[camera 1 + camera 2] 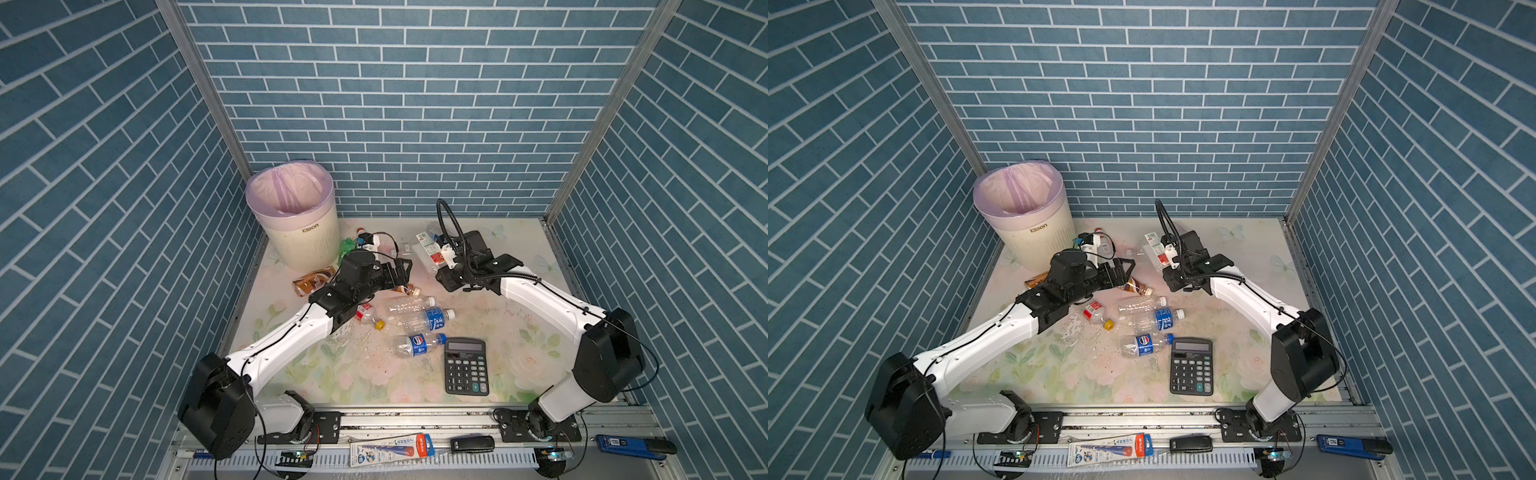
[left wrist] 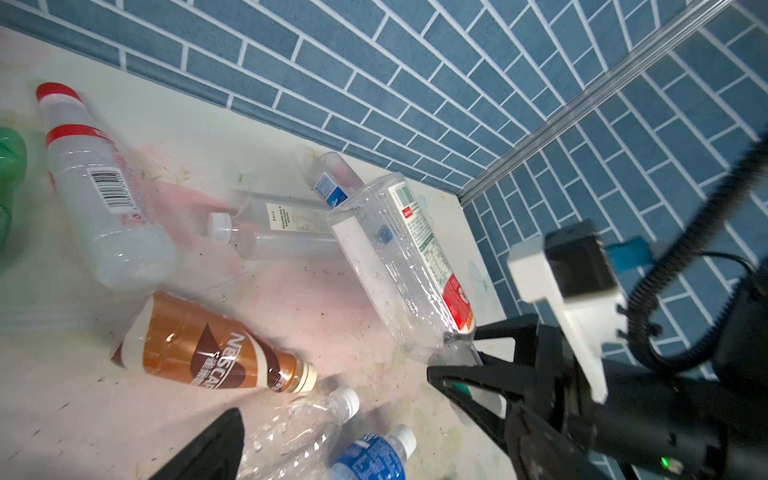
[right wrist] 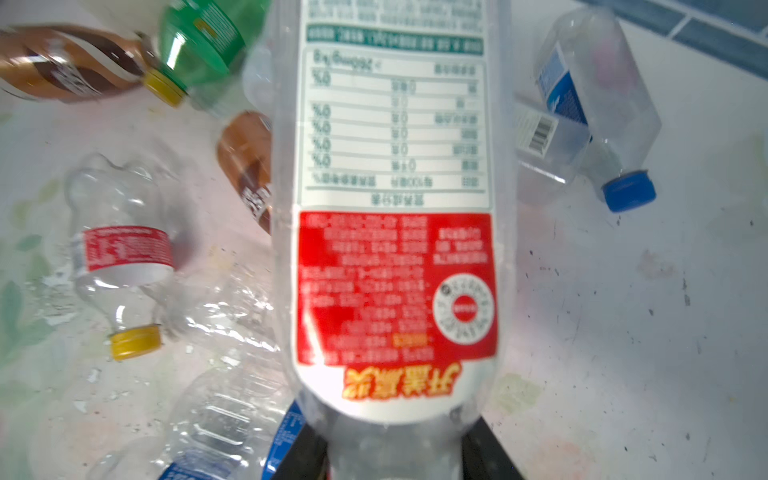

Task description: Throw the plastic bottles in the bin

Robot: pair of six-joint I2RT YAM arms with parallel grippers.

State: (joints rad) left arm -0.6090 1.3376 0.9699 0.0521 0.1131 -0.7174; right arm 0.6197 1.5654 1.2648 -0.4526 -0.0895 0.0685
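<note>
Bottles (image 1: 432, 319) mostly litter the bench (image 1: 523, 357), none visible in the bin (image 1: 299, 245), while your right hand (image 2: 455, 351) pinches a red-label one (image 3: 395, 249) by its neck and your left hand (image 1: 402, 267) gapes empty.

Red-white labelled bottle (image 3: 395, 249) (cream ribbed bin (image 1: 299, 245))

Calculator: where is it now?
In both top views the calculator lies flat near the table's front edge, right of centre, next to the Pepsi bottle's cap.
</note>
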